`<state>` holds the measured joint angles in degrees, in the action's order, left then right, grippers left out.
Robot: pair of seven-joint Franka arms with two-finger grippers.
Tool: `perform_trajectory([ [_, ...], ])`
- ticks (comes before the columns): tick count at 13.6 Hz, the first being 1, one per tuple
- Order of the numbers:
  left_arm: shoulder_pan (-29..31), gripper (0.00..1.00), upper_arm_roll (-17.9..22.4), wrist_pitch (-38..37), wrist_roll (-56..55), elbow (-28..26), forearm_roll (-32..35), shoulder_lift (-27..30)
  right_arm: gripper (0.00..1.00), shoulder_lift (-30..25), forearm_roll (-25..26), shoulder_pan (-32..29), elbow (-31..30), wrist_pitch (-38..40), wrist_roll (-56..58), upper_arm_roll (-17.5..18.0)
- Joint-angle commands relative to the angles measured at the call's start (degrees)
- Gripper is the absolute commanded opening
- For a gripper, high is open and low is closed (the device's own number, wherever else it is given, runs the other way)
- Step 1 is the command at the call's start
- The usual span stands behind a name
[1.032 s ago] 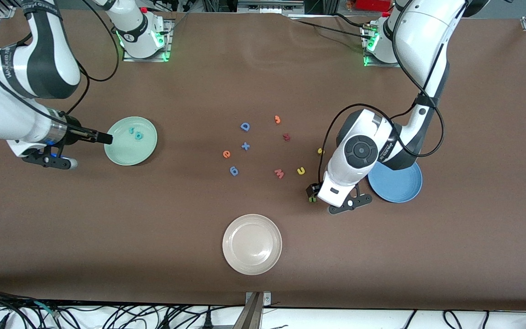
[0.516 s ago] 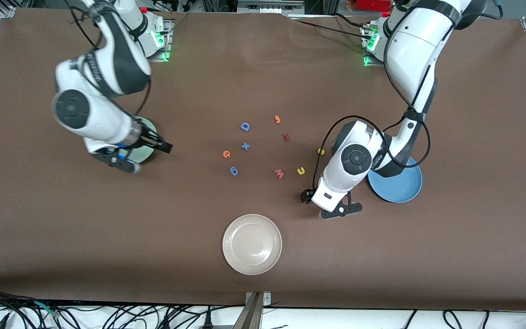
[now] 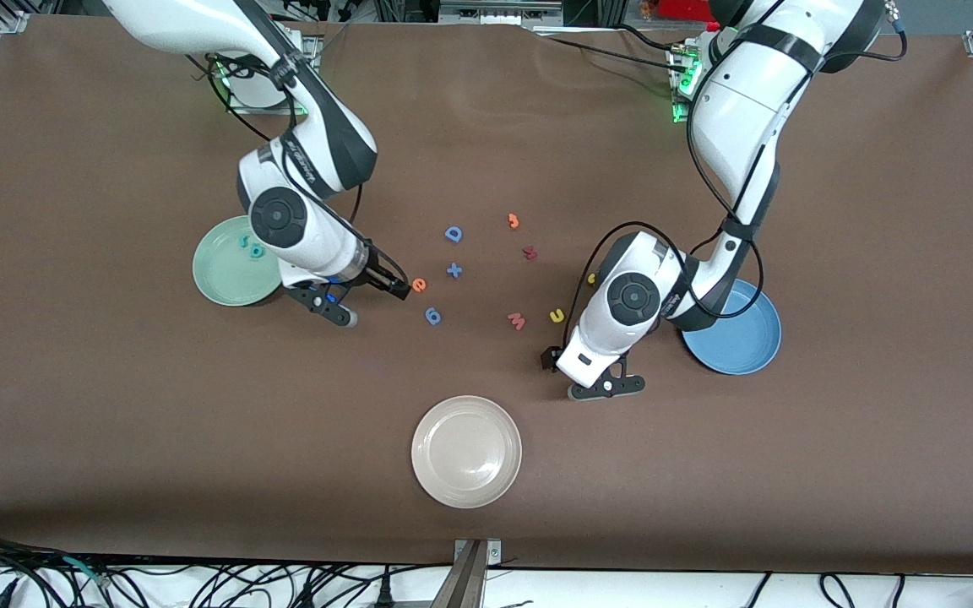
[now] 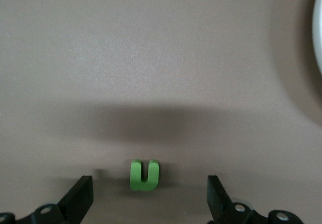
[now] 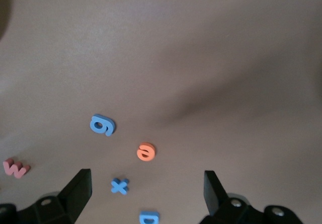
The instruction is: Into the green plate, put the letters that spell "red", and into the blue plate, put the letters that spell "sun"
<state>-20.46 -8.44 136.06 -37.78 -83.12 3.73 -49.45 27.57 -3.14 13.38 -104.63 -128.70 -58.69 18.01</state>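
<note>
With both tools spread and empty, I should centre my right gripper (image 3: 399,290) over the small orange foam "e" (image 3: 419,285) on the brown table near the pale mint-green plate (image 3: 220,283), while my left gripper (image 4: 148,196) straddles the olive-green foam "n" (image 4: 144,174) squarely before pinching low.

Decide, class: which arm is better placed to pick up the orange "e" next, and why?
The right arm. Its open right gripper is beside the orange "e", near the green plate. The open left gripper is over the green "n" piece.
</note>
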Motion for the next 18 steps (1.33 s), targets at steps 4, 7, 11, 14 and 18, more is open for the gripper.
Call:
perform_trajectory([
  [4,-0.28,1.00,0.27,1.22,0.87,1.03,2.95,-1.61,0.98,5.29,0.67,2.78,-1.72,-9.71,-5.81,0.45],
  [7,-0.28,0.94,0.27,2.45,0.70,0.94,2.86,-2.05,0.98,7.15,3.74,3.67,-2.42,-10.78,-7.93,0.45],
  [11,-0.72,0.72,0.27,2.45,0.61,0.50,2.86,-2.05,0.97,8.73,6.92,3.76,-4.44,-11.92,-8.28,0.45],
  [14,-1.07,0.60,0.27,2.45,-0.01,0.50,2.86,-2.05,0.95,9.70,7.01,4.19,-4.44,-13.94,-10.13,0.45],
  [18,-1.34,0.51,0.35,2.45,-0.10,0.24,2.77,-2.05,0.82,10.31,7.70,4.55,-4.44,-14.91,-10.22,0.45],
])
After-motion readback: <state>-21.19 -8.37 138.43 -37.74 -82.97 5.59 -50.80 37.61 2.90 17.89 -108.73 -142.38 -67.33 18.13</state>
